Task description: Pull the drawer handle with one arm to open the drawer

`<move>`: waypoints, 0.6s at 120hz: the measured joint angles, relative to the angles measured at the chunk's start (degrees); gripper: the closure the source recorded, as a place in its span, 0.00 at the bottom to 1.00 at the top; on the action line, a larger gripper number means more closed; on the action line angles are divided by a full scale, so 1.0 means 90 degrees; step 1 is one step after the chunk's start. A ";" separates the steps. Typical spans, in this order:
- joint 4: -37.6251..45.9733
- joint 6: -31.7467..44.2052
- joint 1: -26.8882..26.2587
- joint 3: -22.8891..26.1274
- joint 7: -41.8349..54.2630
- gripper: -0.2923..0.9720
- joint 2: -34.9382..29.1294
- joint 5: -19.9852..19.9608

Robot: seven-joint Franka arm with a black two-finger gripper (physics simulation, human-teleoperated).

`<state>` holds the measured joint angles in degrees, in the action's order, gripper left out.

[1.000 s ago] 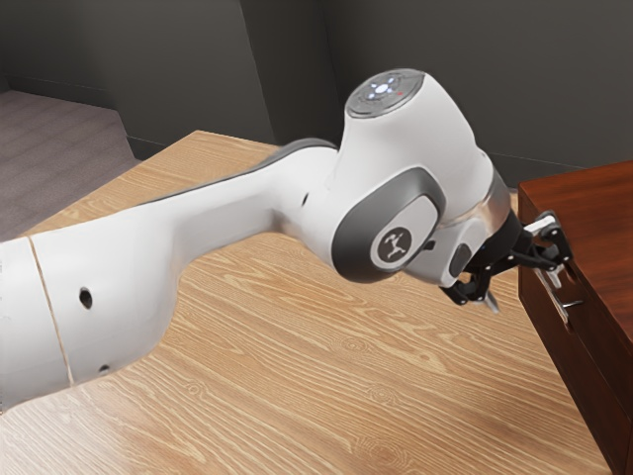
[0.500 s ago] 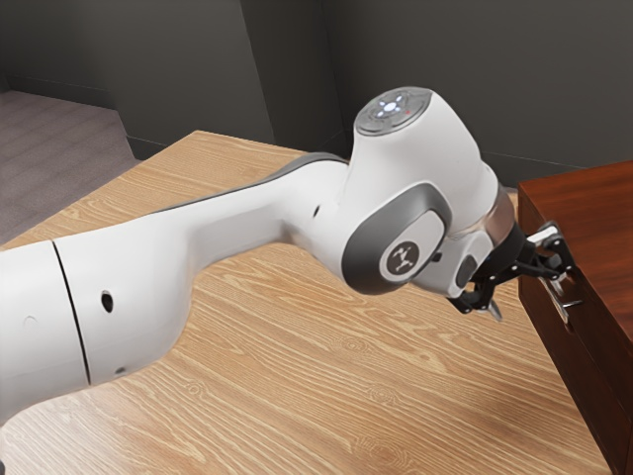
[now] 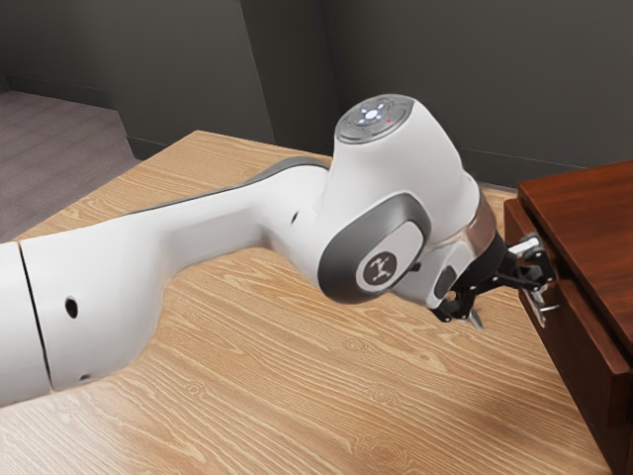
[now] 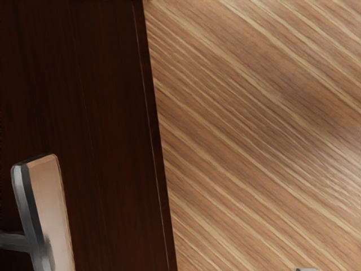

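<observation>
A dark wooden cabinet (image 3: 593,208) stands at the exterior view's right edge. Its drawer front (image 3: 584,351) sticks out a little from under the cabinet top, toward the arm. A silver bar handle (image 3: 541,303) is mounted on that front. My black gripper (image 3: 530,269) reaches in from the exterior view's left, its fingers spread open, one of them hooked at the handle. In the wrist view the handle (image 4: 38,217) appears as a bright bar close under my hand, against the dark drawer front (image 4: 84,113).
The light wooden table (image 3: 297,376) stretches under and behind my arm. In the wrist view the table (image 4: 259,141) runs beside the drawer's edge. Dark walls and a grey floor lie beyond the table's far side.
My hand has pulled back toward the exterior view's left with one finger hooked at the handle. The drawer front has slid out from the cabinet by a small amount.
</observation>
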<state>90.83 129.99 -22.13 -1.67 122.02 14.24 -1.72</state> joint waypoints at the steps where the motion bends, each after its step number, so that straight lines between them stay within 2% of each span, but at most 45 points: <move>1: 0.0015 0.0000 0.0000 0.0000 0.0000 0.37 -0.0010 0.0004; 14: 0.0220 0.0001 0.0003 -0.0016 -0.0004 0.39 -0.0209 0.0037; 36: 0.0645 0.0010 0.0037 -0.0053 -0.0009 0.36 -0.0533 0.0060; 44: 0.0804 0.0019 0.0046 -0.0068 -0.0012 0.39 -0.0692 0.0067; 72: 0.1313 0.0079 0.0244 -0.0118 -0.0013 0.36 -0.1074 0.0079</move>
<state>102.64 130.70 -19.93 -2.73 121.90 4.57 -1.01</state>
